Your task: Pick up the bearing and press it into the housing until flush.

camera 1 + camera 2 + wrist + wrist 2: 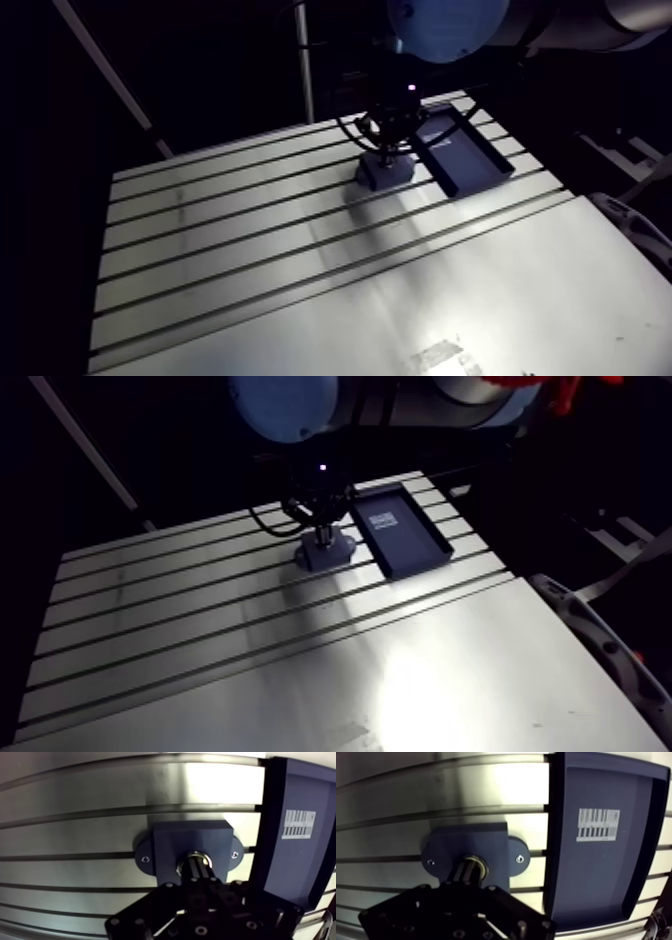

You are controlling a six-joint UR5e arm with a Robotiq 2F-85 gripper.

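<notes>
A dark blue-grey housing [170, 847] with two screwed side ears sits on the slotted table [300, 260]. In the arm view the housing [385, 172] lies at the far side, directly under my gripper [390, 145]. The wrist view shows a metallic bearing [196, 855] as a shiny ring in the housing's bore. My gripper [197, 866] is shut, its two fingers pressed together with their tips down on the ring. The fingers hide most of the bearing, so I cannot tell how deep it sits.
A dark rectangular tray [295, 862] with a barcode label [299, 824] lies close beside the housing, also seen as the tray [465, 155] in the arm view. The table's near half stretches wide toward the front edge.
</notes>
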